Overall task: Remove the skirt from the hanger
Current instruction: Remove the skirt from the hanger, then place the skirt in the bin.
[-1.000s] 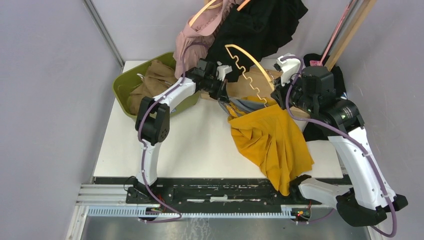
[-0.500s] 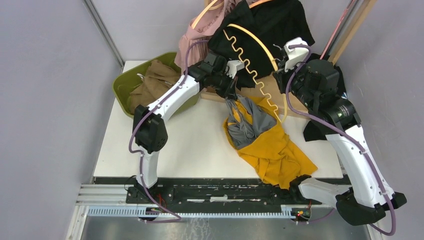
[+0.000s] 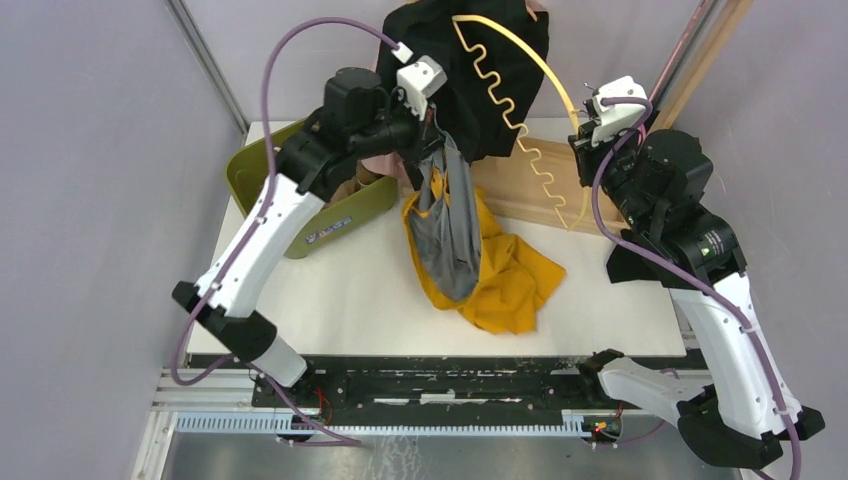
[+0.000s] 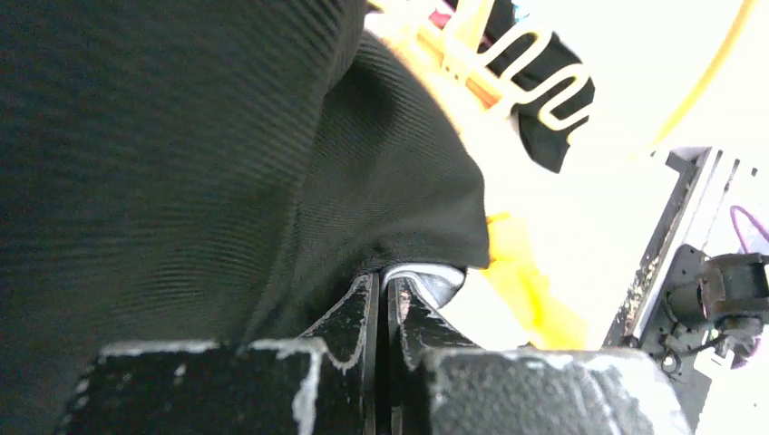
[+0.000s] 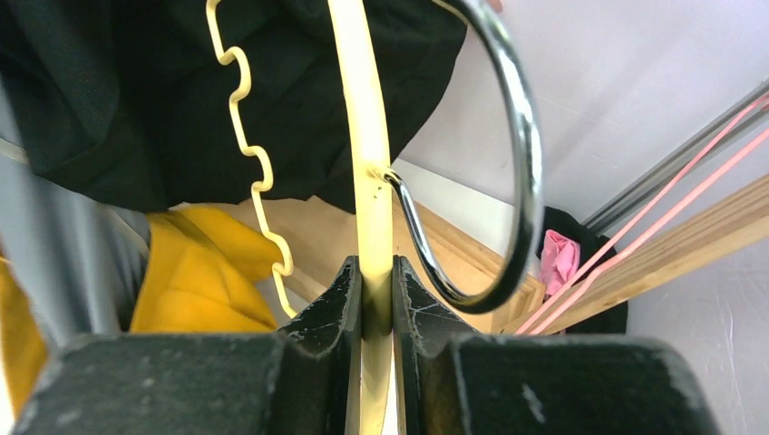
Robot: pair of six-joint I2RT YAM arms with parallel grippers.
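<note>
– Below the left gripper (image 3: 428, 135) the skirt (image 3: 505, 285) is hanging nearly straight down, long axis close to vertical, with the yellow hem pooling on the table (image 3: 330, 300). Jaws are pinching shut on its grey top edge. The wrist view is showing them pressed together on a sliver of pale cloth, with the black garment (image 3: 490, 90) crowding over them.
– And the hanger (image 5: 367, 163)?
– It's sitting to that gripper's right, apart from the skirt as far as I'm seeing. The right gripper (image 5: 374, 269) is clamping its yellow bar just under the chrome hook (image 5: 528, 163), fingers tight, nothing else in them.
– So the skirt's looking off?
– I'm judging yes: no yellow cloth is draping over the arc or the wavy bar. The skirt is lying down-left of the right gripper, so the left arm is the nearer one and is carrying it. The next move is hinging on lowering along that vertical axis, away from the hanger.
</note>
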